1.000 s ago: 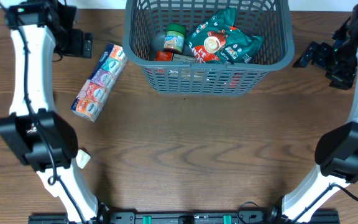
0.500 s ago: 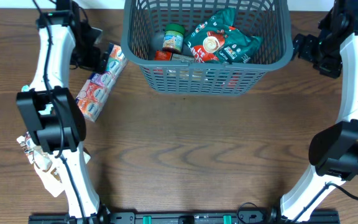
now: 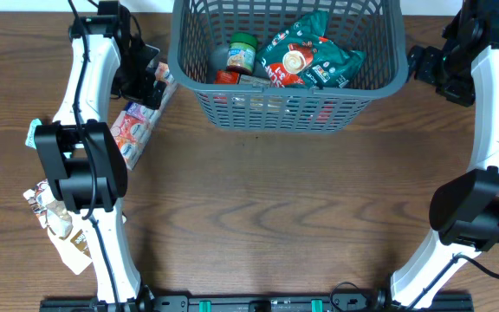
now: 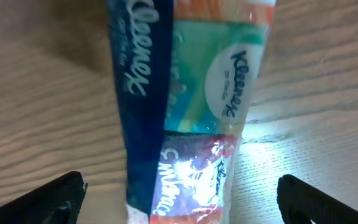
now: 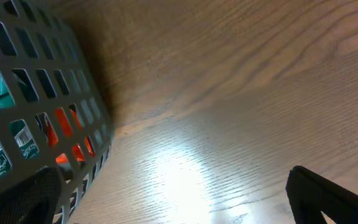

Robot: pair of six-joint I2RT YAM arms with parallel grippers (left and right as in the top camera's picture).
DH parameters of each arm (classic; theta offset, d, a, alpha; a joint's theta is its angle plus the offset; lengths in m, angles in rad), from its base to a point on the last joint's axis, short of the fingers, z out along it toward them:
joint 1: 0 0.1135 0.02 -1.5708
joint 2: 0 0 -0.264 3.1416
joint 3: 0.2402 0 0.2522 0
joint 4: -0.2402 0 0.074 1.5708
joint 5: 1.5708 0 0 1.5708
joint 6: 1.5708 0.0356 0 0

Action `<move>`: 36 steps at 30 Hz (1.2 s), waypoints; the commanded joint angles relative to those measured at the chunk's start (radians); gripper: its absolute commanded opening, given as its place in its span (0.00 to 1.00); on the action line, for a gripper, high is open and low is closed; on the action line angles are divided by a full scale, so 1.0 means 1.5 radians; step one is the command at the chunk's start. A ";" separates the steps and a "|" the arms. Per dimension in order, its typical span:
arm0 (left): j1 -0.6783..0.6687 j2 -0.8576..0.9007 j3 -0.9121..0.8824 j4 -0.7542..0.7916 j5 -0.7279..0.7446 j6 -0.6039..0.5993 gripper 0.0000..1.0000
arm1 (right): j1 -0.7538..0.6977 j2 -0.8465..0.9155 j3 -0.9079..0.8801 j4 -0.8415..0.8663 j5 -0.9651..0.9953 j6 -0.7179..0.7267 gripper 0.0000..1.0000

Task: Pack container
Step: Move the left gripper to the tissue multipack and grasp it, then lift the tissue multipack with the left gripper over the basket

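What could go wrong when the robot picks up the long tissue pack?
The left gripper hangs open over the middle of the tissue pack, so the long, shiny pack might droop or slip. One end lies close to the container's wall, so lifting could bump it. The green snack bag takes up room inside, so the pack might not lie flat.

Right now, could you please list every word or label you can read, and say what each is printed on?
"Kleenex": on the dark blue strip of the tissue pack.
"Kleenex": in the white oval on its teal section.
Lettering on its purple section: too blurred to read.
Green bag and jar in the basket: print too small.
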 commanded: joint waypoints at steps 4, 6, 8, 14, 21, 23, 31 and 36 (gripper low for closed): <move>0.004 0.003 -0.056 0.007 0.005 0.012 0.99 | -0.010 0.006 -0.002 0.002 -0.003 0.010 0.99; 0.004 0.003 -0.075 0.016 0.005 0.011 0.98 | -0.017 0.006 -0.004 0.003 -0.003 0.009 0.99; 0.004 0.003 -0.096 0.023 0.005 0.011 0.98 | -0.022 0.006 -0.009 0.008 -0.003 0.001 0.99; 0.004 0.003 -0.132 0.026 0.005 0.011 0.99 | -0.041 0.006 -0.056 0.033 0.032 -0.002 0.99; 0.004 0.003 -0.132 0.021 0.008 -0.025 0.99 | -0.092 0.006 -0.097 0.057 0.042 0.015 0.99; 0.004 0.003 -0.132 0.026 0.016 -0.032 0.99 | -0.107 0.006 -0.099 0.057 0.042 0.013 0.99; 0.004 0.003 -0.137 0.045 0.020 -0.032 0.97 | -0.133 0.006 -0.099 0.054 0.042 0.007 0.99; 0.004 0.003 -0.150 0.056 0.020 -0.032 0.97 | -0.132 0.006 -0.099 0.054 0.042 0.007 0.99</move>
